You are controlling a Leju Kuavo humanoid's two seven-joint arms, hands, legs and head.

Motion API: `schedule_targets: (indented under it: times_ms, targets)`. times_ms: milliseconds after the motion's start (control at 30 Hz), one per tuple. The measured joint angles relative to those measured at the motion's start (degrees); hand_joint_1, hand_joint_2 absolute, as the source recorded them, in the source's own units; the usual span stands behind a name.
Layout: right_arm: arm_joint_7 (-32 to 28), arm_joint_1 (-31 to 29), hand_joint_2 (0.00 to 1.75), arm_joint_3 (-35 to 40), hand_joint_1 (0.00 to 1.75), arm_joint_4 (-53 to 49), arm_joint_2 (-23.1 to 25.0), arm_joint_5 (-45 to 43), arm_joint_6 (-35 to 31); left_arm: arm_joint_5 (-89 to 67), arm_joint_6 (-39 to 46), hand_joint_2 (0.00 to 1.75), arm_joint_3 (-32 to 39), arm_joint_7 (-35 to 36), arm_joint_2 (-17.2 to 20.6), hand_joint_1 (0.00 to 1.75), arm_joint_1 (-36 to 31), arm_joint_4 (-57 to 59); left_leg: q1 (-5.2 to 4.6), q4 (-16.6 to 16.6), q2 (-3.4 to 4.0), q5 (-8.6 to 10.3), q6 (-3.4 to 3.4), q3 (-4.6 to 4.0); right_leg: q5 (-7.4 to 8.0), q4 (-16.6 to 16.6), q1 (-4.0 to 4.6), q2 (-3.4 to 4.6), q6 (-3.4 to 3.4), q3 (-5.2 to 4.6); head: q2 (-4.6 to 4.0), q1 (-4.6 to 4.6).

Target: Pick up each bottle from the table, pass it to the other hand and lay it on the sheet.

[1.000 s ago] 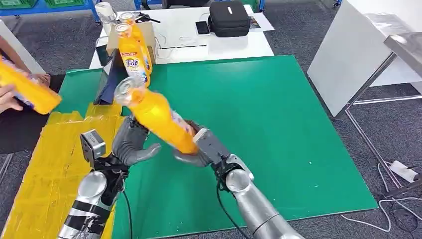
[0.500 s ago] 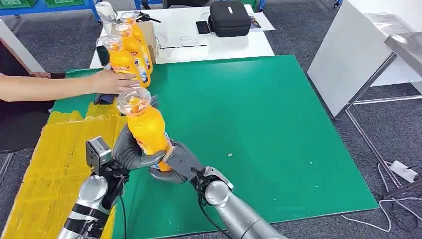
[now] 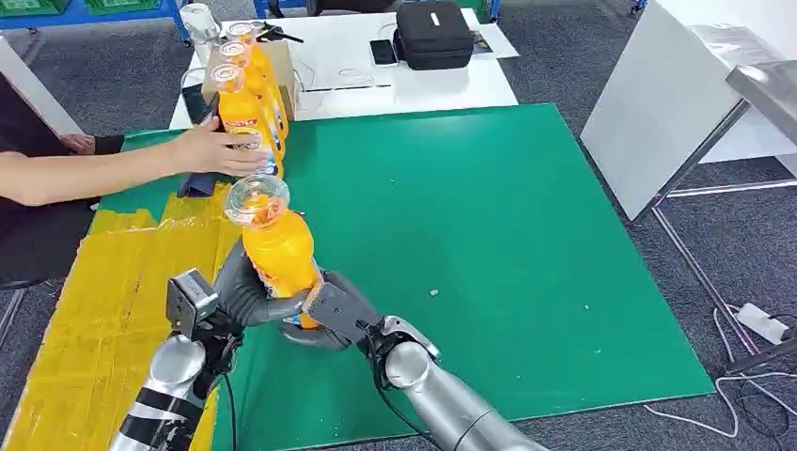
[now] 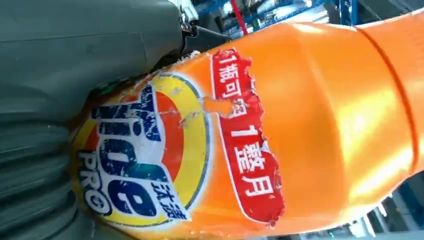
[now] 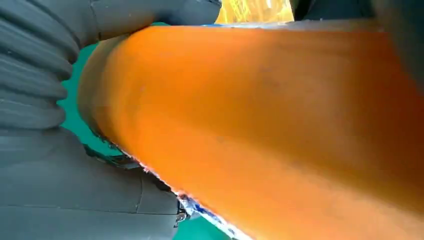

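An orange Tide bottle [image 3: 274, 246] with a clear cap stands nearly upright above the near left part of the green mat [image 3: 470, 235]. Both my hands are on it: my left hand [image 3: 246, 287] wraps its lower body from the left, and my right hand [image 3: 331, 310] grips its base from the right. The left wrist view is close on the bottle's label [image 4: 150, 155] beside my left hand [image 4: 55, 115]. In the right wrist view the orange bottle body [image 5: 270, 125] lies against my right hand [image 5: 60, 165]. The yellow sheet [image 3: 103, 301] lies on the left part of the mat.
A person's arm [image 3: 113, 164] reaches in from the left and holds one of several orange bottles [image 3: 246, 117] standing at the mat's far left corner. A white table [image 3: 376, 70] behind carries a black case [image 3: 432, 33] and a phone. Another white table [image 3: 686, 103] stands at right.
The bottle went from tilted in my right hand to nearly upright, nearer to me, with my left hand closing around it. The person set an orange bottle down among those at the back.
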Motion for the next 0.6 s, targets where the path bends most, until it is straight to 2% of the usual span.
schedule_targets:
  times_ms: [33, 67, 100, 233, 367, 533, 600]
  targets:
    - [-0.04, 0.17, 1.75, 0.32, 1.75, -0.23, -0.28, 0.8, -1.81, -2.97, 1.75, 1.75, -0.28, 0.19, 0.17, 1.75, -0.17, 0.0, 0.0, 0.0, -0.01, 0.0, 0.0, 0.0, 0.0, 0.0, 0.0, -0.01, 0.0, 0.0, 0.0, 0.0]
    - [-0.02, 0.64, 1.75, 0.35, 1.64, -0.99, -0.72, 1.88, -3.35, -5.88, 3.54, 1.75, -0.55, 0.35, 0.37, 1.75, -0.34, 0.0, 0.0, 0.0, -0.04, 0.0, 0.0, -0.01, 0.0, 0.0, 0.0, -0.02, 0.0, 0.0, 0.0, 0.0]
    - [0.43, 1.21, 1.75, 0.3, 0.0, -2.34, -1.47, 3.3, -5.47, -9.75, 6.01, 1.75, -0.85, 0.88, 0.55, 1.75, -0.45, 0.0, 0.0, 0.0, -0.04, 0.0, 0.0, -0.01, 0.0, 0.0, -0.01, -0.02, 0.0, 0.01, 0.0, -0.02]
    - [2.32, 3.74, 1.75, -1.53, 0.0, -9.03, -4.94, 6.8, -7.14, -20.29, 12.86, 1.75, -2.19, 1.88, 0.9, 1.75, -0.4, 0.0, -0.02, 0.0, -0.03, -0.03, 0.04, -0.08, 0.01, -0.01, -0.07, -0.02, 0.02, 0.0, 0.0, 0.0]
    - [2.38, 6.24, 1.75, -6.32, 0.0, -17.91, -10.02, 6.66, -6.68, -34.71, 23.54, 1.75, -1.24, 5.79, 2.14, 1.75, -0.02, 0.85, -0.09, 0.01, -0.05, -0.03, 0.04, -0.06, 0.01, -0.05, -0.06, -0.02, 0.02, -0.05, 0.0, -0.07]
    - [1.82, 8.25, 1.75, -11.82, 0.0, -24.95, -14.66, 5.53, -5.17, -42.27, 28.11, 1.75, -0.76, 7.82, 3.15, 1.75, 0.79, 2.08, -0.08, 0.01, -0.03, -0.02, 0.04, -0.09, 0.02, -0.04, -0.06, -0.02, 0.03, -0.06, 0.0, -0.02]
    - [1.31, 9.68, 1.75, -13.25, 0.0, -27.63, -16.4, 5.11, -5.33, -50.21, 32.5, 1.75, -0.76, 10.78, 3.28, 1.75, 0.84, 2.49, -0.08, 0.01, -0.04, -0.03, 0.04, -0.1, 0.02, -0.04, -0.06, -0.03, 0.03, -0.07, 0.0, -0.02]
